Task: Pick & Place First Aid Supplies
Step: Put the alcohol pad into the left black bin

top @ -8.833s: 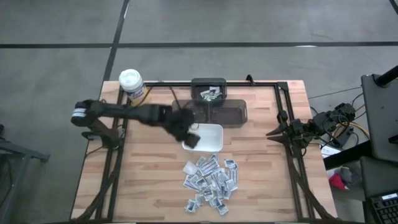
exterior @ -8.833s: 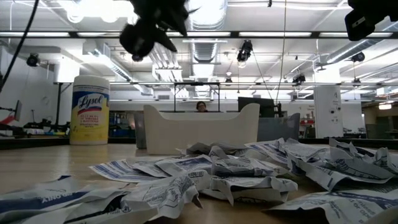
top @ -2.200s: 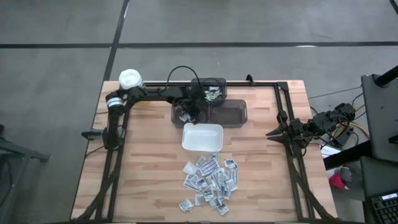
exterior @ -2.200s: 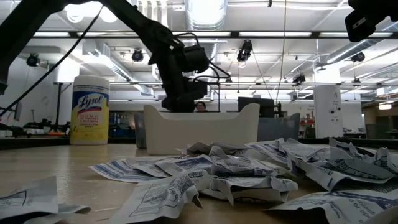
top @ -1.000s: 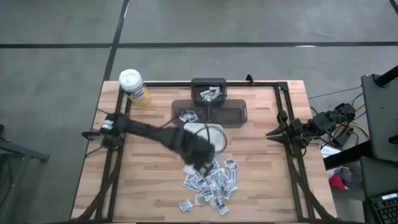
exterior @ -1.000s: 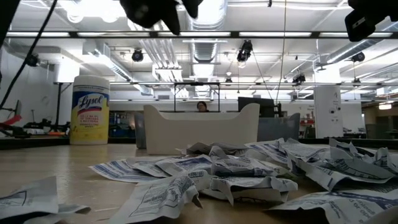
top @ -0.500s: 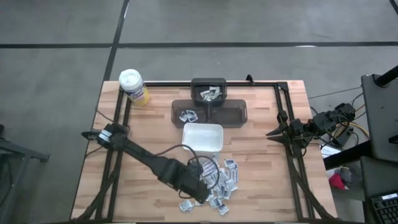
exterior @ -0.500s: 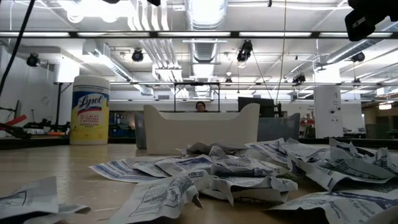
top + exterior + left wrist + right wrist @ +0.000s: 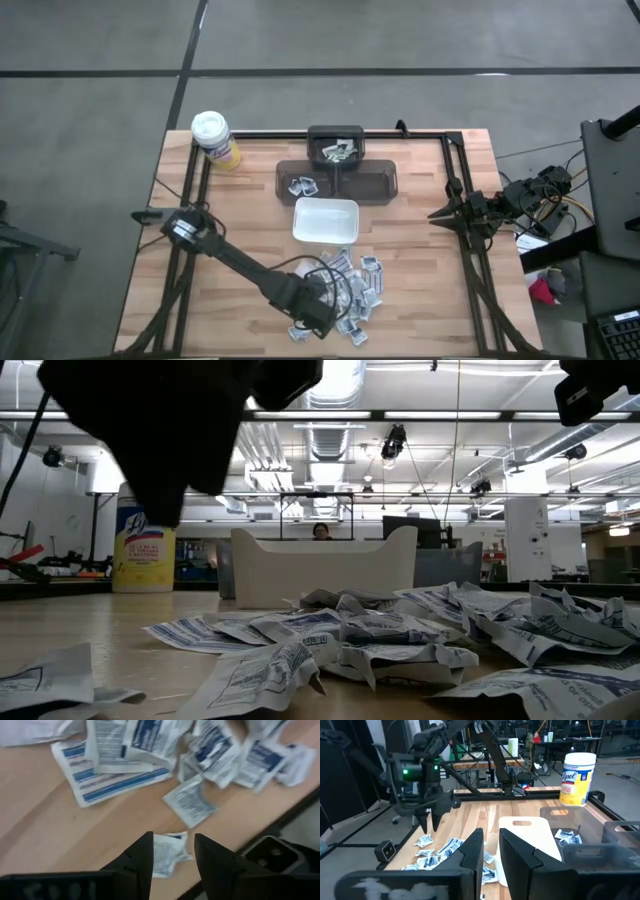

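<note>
Since half a second ago your left pincer [image 9: 318,322] has swung further toward the near-left edge of the pile of small flat white-and-grey first aid packets [image 9: 345,290] on the wooden table [image 9: 250,230]. It hangs just above a lone crumpled packet [image 9: 167,854], fingers [image 9: 140,857] parted and empty. More packets lie in the dark tray [image 9: 300,186] and dark bin [image 9: 338,150] behind the white rectangular dish [image 9: 325,222]. Your right pincer [image 9: 440,212] waits at the table's right edge, narrowly parted, holding nothing.

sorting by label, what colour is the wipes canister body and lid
Yellow body with a white lid, on the Lysol canister; clearest in the right wrist view.
</note>
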Robot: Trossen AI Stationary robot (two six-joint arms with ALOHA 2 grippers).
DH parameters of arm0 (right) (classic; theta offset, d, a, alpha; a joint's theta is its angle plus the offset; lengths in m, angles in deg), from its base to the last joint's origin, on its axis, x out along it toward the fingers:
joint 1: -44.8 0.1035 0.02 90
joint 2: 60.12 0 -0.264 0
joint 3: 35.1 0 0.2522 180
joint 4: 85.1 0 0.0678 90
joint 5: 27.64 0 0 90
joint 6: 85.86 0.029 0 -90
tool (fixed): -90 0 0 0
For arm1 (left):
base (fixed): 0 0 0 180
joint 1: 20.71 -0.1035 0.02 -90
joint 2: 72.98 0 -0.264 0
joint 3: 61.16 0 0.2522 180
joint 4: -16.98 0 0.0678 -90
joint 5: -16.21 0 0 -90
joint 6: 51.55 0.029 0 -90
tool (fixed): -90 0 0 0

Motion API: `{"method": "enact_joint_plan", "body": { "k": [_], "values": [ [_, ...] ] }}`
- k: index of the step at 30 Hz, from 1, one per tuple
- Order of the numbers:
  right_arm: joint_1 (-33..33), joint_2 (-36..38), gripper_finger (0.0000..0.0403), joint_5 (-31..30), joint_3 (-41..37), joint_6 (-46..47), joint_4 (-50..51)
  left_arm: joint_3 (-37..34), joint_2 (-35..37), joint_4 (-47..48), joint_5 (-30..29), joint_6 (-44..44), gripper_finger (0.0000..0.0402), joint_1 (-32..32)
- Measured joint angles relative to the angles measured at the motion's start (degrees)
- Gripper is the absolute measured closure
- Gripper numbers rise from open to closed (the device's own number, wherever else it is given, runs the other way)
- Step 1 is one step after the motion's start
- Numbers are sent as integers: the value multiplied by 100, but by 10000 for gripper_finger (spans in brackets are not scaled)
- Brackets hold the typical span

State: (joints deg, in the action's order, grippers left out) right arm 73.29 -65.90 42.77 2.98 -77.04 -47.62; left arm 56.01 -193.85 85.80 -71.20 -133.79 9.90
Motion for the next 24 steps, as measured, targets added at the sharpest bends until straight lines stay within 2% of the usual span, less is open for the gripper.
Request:
{"method": "enact_joint_plan", "body": {
  "k": [9,18,24],
  "values": [
    [-2,0,344,0,0,0,0,-390,-21,-499,162,-122,266,100],
    [-2,-4,344,0,0,-2,2,-681,-21,-563,189,-489,266,172],
    [-2,-4,344,0,0,-3,0,-729,-21,-605,189,-416,266,177]
  ]
}}
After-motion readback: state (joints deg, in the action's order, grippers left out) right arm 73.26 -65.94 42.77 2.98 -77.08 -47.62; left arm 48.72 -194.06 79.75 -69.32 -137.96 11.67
